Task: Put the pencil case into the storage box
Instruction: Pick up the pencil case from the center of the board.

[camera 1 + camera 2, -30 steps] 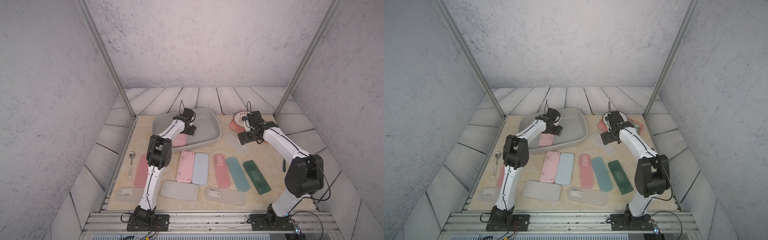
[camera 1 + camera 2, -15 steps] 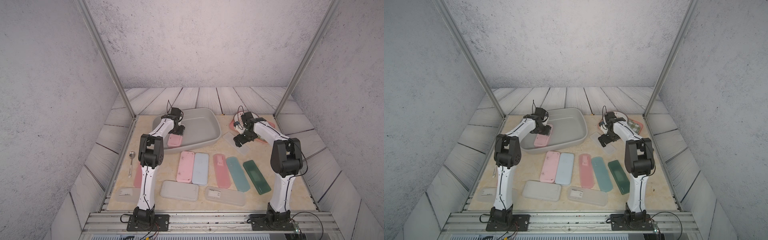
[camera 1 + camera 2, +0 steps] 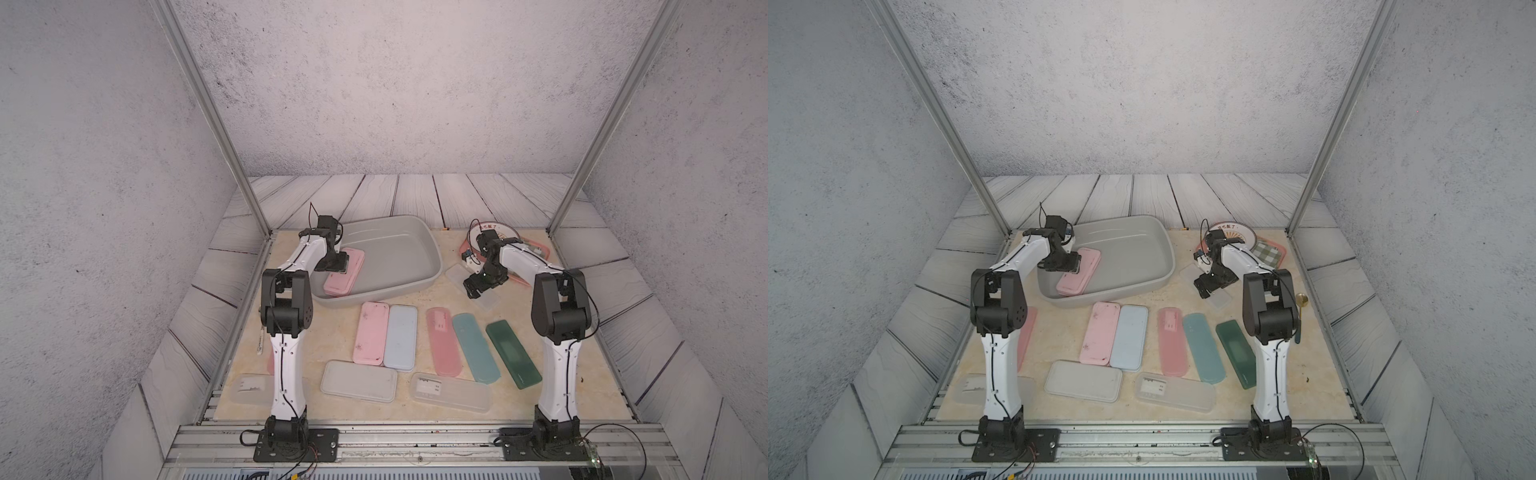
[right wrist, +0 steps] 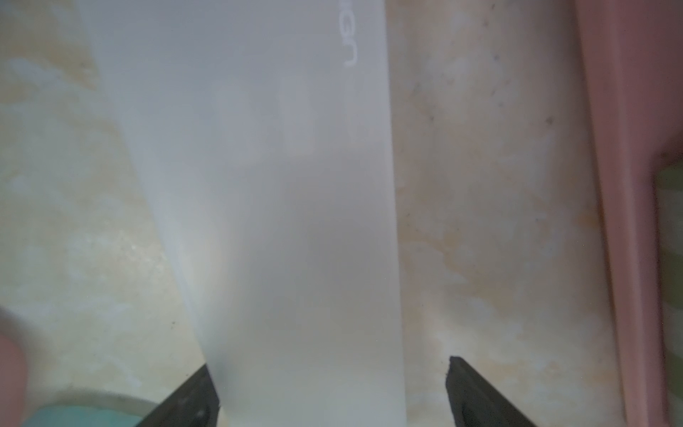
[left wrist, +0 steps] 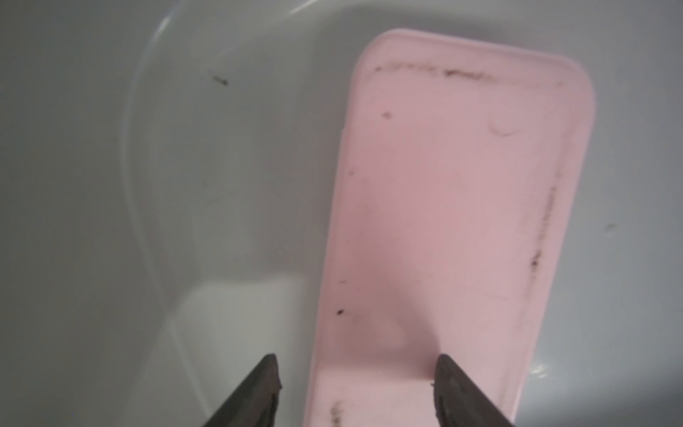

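**Both top views.** You see the pink pencil case (image 3: 344, 283) inside the storage box (image 3: 390, 253), at the box's left end and close to its near wall. You cannot tell from here whether it lies flat or leans on that wall. Your left gripper (image 3: 338, 266) hangs just above the far half of the pink pencil case, within the box rim. Your right gripper (image 3: 476, 286) sits low over a translucent case (image 3: 457, 272) on the worktop (image 3: 415, 299), to the right of the storage box.

**Left wrist view.** Your left gripper (image 5: 356, 364) has its jaws apart at a moderate width. One fingertip (image 5: 271, 369) shows over the bare grey floor of the storage box (image 5: 184, 185), and the other shows over the lid of the pink pencil case (image 5: 443, 185). Nothing is pinched between them, so you are not holding it.

**Right wrist view.** Your right gripper (image 4: 329, 366) is spread wide and straddles the translucent case (image 4: 277, 185). One fingertip (image 4: 207, 377) is at the edge of that case. The other stands clear of it, with bare worktop (image 4: 480, 185) between. The pink tray (image 4: 628, 148) runs along one side.

**Nearer your arm bases.** More cases lie on the worktop: a light pink case (image 3: 371, 332) touching a light blue case (image 3: 401, 343), then a salmon case (image 3: 442, 340), a teal case (image 3: 473, 347) and a dark green case (image 3: 513, 353)
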`<state>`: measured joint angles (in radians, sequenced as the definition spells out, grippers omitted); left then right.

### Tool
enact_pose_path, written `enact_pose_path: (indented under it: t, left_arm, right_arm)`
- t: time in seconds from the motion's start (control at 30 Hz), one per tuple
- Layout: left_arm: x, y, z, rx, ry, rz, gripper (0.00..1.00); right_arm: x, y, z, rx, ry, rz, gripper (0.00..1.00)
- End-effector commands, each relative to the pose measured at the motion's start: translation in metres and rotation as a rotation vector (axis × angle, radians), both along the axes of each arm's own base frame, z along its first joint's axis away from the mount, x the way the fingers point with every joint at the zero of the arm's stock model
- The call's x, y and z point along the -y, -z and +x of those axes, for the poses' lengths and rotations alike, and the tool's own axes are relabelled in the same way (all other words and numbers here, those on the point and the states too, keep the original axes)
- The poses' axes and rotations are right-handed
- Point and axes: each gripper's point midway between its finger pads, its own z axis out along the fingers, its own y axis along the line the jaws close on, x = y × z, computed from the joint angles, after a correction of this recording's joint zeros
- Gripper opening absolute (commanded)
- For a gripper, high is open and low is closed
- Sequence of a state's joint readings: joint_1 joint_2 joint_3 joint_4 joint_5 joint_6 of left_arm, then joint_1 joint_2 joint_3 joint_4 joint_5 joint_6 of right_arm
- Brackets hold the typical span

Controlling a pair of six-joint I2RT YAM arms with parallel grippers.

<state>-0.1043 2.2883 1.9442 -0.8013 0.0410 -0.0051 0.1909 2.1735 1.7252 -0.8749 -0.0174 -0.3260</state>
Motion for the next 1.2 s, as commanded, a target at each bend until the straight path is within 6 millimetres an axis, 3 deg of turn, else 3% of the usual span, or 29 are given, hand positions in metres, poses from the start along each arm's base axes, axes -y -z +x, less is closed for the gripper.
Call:
enact_pose_path:
  t: [0.0,0.13,0.33,0.5,0.63,0.77,0.93,1.03,1.17]
  left_arm:
    - [0.007,-0.018,-0.010,-0.002,0.006,-0.007,0.68]
    - [0.011,-0.028,-0.014,0.003,0.019,-0.066,0.69]
    - [0.055,-0.048,-0.032,-0.005,0.158,-0.205,0.71]
    - [0.082,-0.035,-0.013,0.043,0.162,-0.165,0.68]
    - [0.095,-0.017,0.008,0.039,0.122,-0.156,0.66]
    - [0.100,-0.001,0.024,0.029,0.095,-0.152,0.65]
    - [0.102,0.020,0.035,0.003,0.064,-0.152,0.65]
    - [0.093,0.029,0.037,-0.009,0.038,-0.108,0.64]
    - [0.082,0.037,0.034,-0.026,0.021,-0.070,0.64]
  right_arm:
    - [-0.002,0.022,-0.001,-0.046,-0.004,-0.015,0.84]
    - [-0.004,0.029,-0.001,-0.066,-0.006,-0.020,0.75]
    - [-0.006,0.027,0.001,-0.031,-0.009,-0.042,0.63]
    - [-0.002,-0.003,-0.001,0.076,0.071,-0.057,0.53]
    - [-0.003,-0.047,-0.013,0.169,0.201,0.019,0.52]
    - [-0.040,-0.100,-0.027,0.193,0.237,0.247,0.52]
    - [-0.082,-0.149,-0.017,0.279,0.242,0.352,0.51]
    - [-0.111,-0.165,-0.002,0.316,0.237,0.413,0.51]
    - [-0.150,-0.172,0.020,0.354,0.233,0.432,0.51]
